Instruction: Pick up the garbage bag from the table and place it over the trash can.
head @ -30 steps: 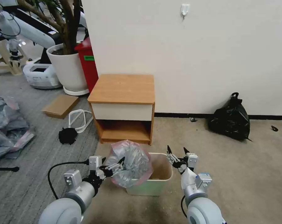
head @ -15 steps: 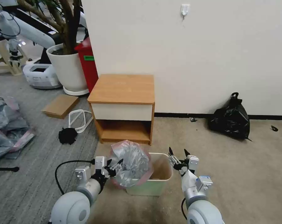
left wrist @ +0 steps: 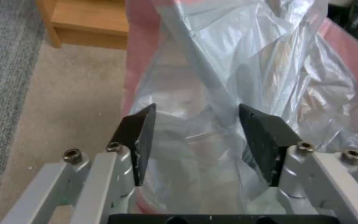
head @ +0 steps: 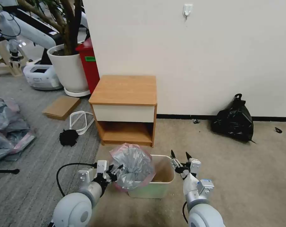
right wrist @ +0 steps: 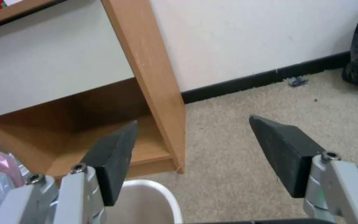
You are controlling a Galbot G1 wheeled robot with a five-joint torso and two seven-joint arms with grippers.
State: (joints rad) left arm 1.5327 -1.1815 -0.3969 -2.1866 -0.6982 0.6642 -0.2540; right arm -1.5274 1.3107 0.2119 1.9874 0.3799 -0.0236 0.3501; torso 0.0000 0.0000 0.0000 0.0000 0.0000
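The left gripper reaches in low from the left, its fingers spread wide with crinkled plastic between the pads but not pinched. Just ahead of it the garbage bag bulges up in a grey, shiny, wrinkled mound with a pinkish-red rim, sitting over the left half of the trash can. The right gripper is raised at the can's right edge, fingers wide and empty. The table stands behind, against the wall
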